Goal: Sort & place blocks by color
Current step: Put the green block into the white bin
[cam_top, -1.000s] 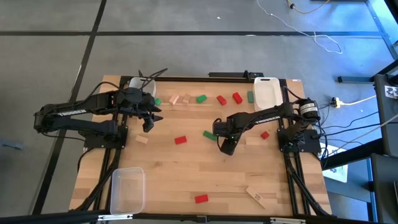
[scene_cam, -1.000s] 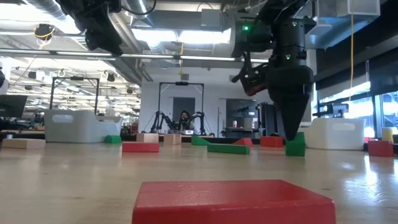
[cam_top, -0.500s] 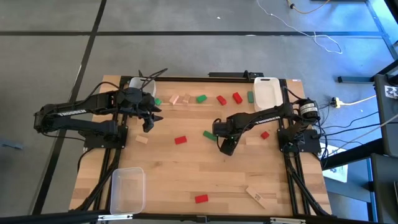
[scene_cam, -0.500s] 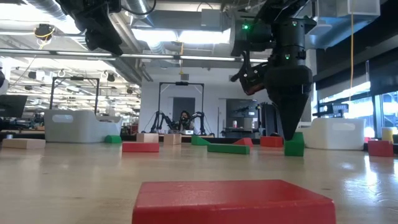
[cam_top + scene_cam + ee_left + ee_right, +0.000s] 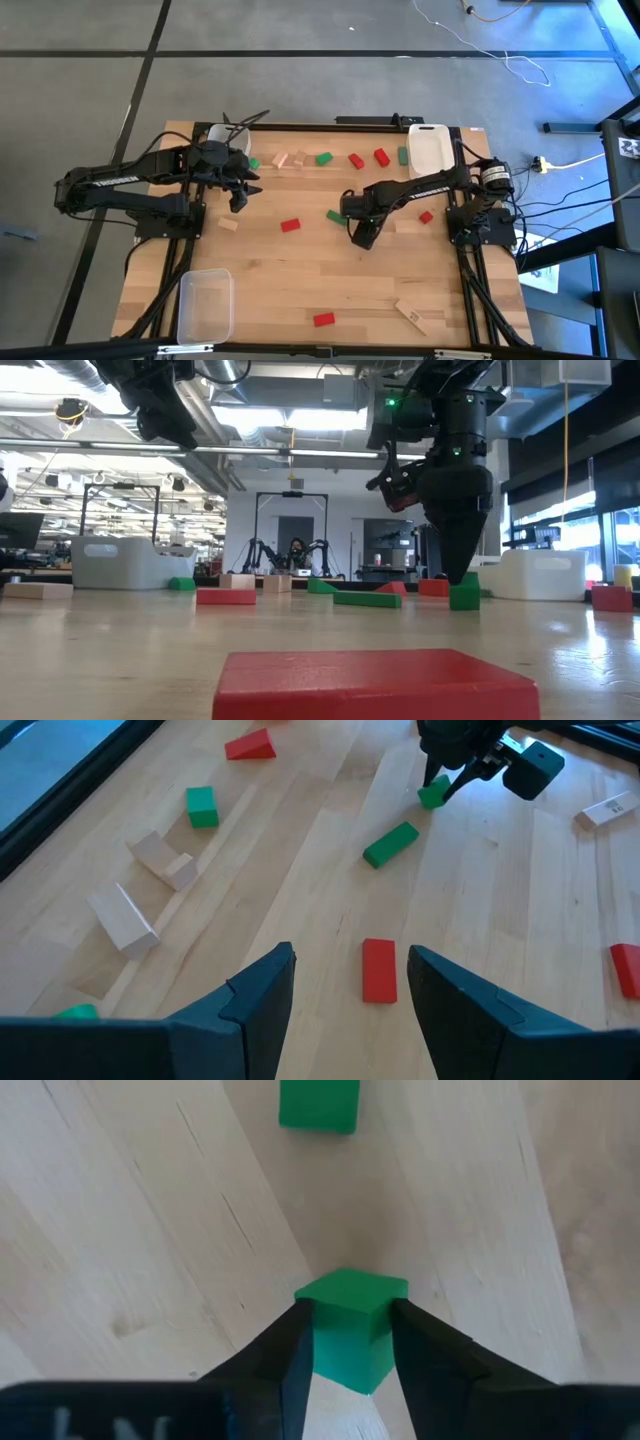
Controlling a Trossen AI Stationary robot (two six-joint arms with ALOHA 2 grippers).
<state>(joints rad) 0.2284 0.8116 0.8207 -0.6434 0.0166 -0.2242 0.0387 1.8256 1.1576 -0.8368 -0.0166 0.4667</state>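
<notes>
At the desk's [image 5: 300, 290] near edge lies a red block [image 5: 323, 319]. Toward the middle, the right gripper [image 5: 362, 238] is closing its jaws around a small green block [image 5: 348, 1330], beside a long green block [image 5: 336, 216]. Farther back, near the left edge, the left gripper [image 5: 238, 200] hovers, jaws apart and empty.

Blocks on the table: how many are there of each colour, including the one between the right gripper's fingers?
Small bright red blocks: 5
Small green blocks: 5, counting the green cube in the right gripper
Pale natural wood blocks: 4
Total: 14
</notes>
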